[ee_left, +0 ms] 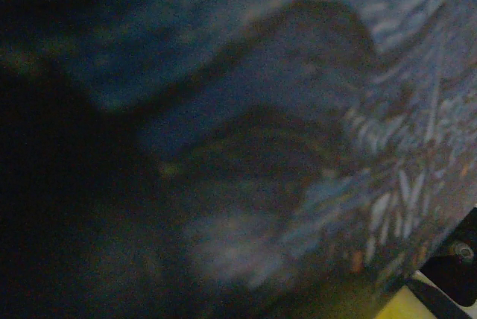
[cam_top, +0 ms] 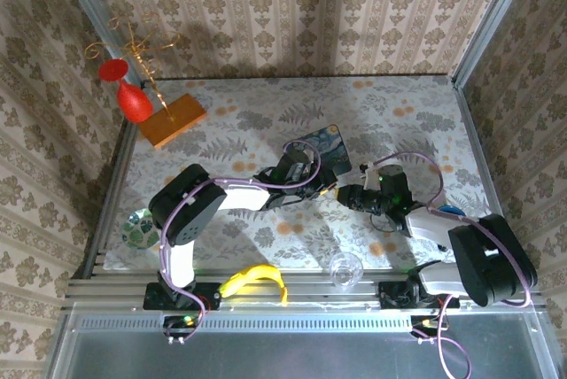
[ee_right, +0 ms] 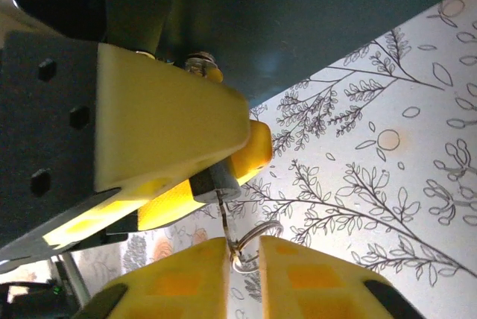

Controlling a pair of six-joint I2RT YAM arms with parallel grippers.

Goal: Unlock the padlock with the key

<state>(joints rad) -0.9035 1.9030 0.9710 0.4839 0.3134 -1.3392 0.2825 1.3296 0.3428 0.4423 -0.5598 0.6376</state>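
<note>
Walls: pale damask wallpaper on three sides, with metal posts at the upper corners of the top view.
Table (cam_top: 266, 104): covered by a pale floral cloth; both arm bases sit at the bottom edge of the top view.
Blue tin (cam_top: 326, 142): painted with swirls and lying just above the centre of the top view; the two arms meet just below it.
Padlock (ee_right: 215, 182): small dark grey body, left of centre in the right wrist view, pinched between two fingers.
Left gripper (ee_right: 232, 161): at the upper left of the right wrist view, its cream and yellow fingers closed onto the padlock.
Key (ee_right: 226, 218): thin metal shaft running down from the padlock to a wire ring (ee_right: 257, 235); how deep it sits in the lock cannot be told.
Right gripper (ee_right: 242, 256): yellow fingers at the bottom edge of its own view, nearly together and closing on the key's lower end, with the ring poking out of the narrow gap.
Left wrist view: dark and blurred, with a blue painted surface close to the lens.
Red goblet (cam_top: 135, 103): upper left of the top view, against a gold wire stand (cam_top: 142, 47) on a wooden base (cam_top: 173, 119).
Yellow curved thing (cam_top: 252, 280): bottom edge, beside the left arm's base.
Clear cup (cam_top: 345, 268): bottom edge, right of centre.
Patterned dish (cam_top: 140, 228): left edge of the table.
</note>
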